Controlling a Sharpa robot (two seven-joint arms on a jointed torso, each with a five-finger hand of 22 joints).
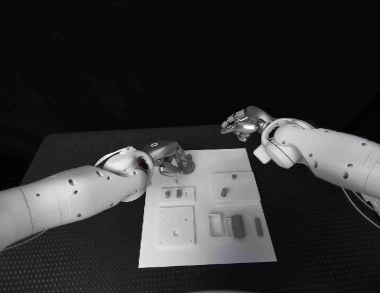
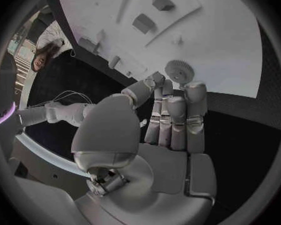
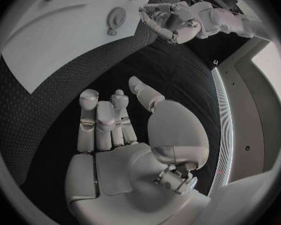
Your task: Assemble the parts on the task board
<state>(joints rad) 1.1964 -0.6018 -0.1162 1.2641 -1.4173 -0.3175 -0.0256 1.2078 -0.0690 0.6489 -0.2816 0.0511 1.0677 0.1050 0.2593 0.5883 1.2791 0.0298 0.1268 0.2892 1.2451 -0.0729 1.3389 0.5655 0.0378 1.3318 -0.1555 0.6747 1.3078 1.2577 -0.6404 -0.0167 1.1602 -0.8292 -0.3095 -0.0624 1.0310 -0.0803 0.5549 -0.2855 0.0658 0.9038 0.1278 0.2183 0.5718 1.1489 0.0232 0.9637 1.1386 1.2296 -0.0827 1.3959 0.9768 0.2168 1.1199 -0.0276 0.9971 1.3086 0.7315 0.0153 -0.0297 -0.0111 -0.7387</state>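
Left hand [image 1: 171,160] empty, fingers curled, over task board's [image 1: 234,244] far-left corner. Gear part [image 2: 178,72] lies flat on the board just past its fingertips, seemingly not touching. Right hand [image 1: 243,124], at 1 o'clock off the board, loosely open, farther away.

Black table [image 1: 84,256] with a dimpled surface, white task board [image 1: 252,253] lying flat at its centre, long side running 12 to 6 o'clock, dark tabletop bare-looking at 3 and 9 o'clock
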